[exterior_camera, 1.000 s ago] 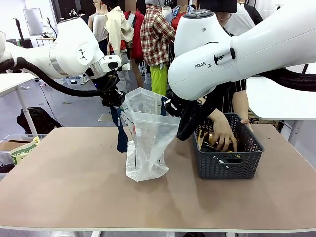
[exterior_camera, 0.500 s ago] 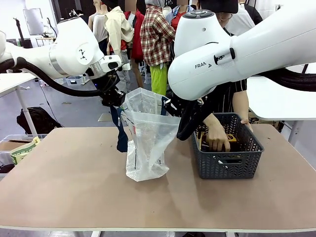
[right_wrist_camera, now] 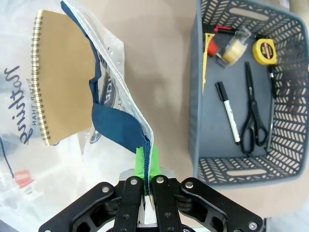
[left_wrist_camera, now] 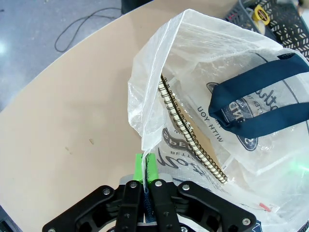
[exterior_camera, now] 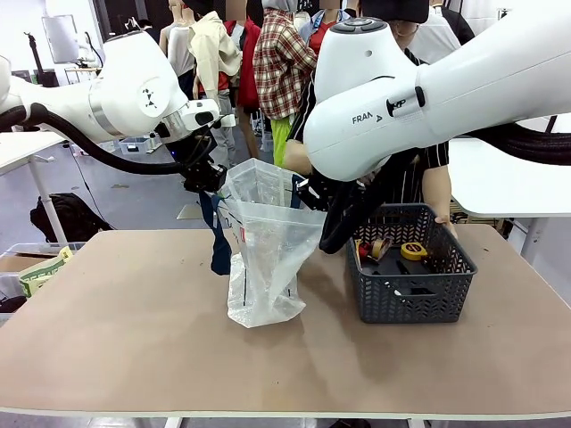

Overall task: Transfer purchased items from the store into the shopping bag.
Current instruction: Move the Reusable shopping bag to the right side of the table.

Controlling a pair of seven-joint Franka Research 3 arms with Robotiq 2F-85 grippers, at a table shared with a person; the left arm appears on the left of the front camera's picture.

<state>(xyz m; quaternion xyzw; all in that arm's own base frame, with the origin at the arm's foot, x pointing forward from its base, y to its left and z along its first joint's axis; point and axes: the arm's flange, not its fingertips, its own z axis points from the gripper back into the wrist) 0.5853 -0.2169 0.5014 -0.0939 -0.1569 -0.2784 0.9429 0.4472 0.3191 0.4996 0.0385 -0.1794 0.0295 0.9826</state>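
The shopping bag [exterior_camera: 268, 259] stands mid-desk [exterior_camera: 134, 312], and we hold its mouth open. The left end effector [left_wrist_camera: 146, 166] is pinched tight on one rim edge. The right end effector [right_wrist_camera: 145, 157] is pinched tight on the opposite rim by the navy handle [right_wrist_camera: 116, 128]. A spiral notebook [right_wrist_camera: 60, 72] is already inside.

The basket [right_wrist_camera: 198, 96] sits just beside the bag with a tape measure [right_wrist_camera: 264, 51], tape roll [right_wrist_camera: 231, 48], scissors [right_wrist_camera: 253, 116] and marker [right_wrist_camera: 228, 118].

We judge this the hold-open step, mid-task. Next we need steady grips while the person loads. The right arm [exterior_camera: 428, 98] crowds the basket-to-bag path.
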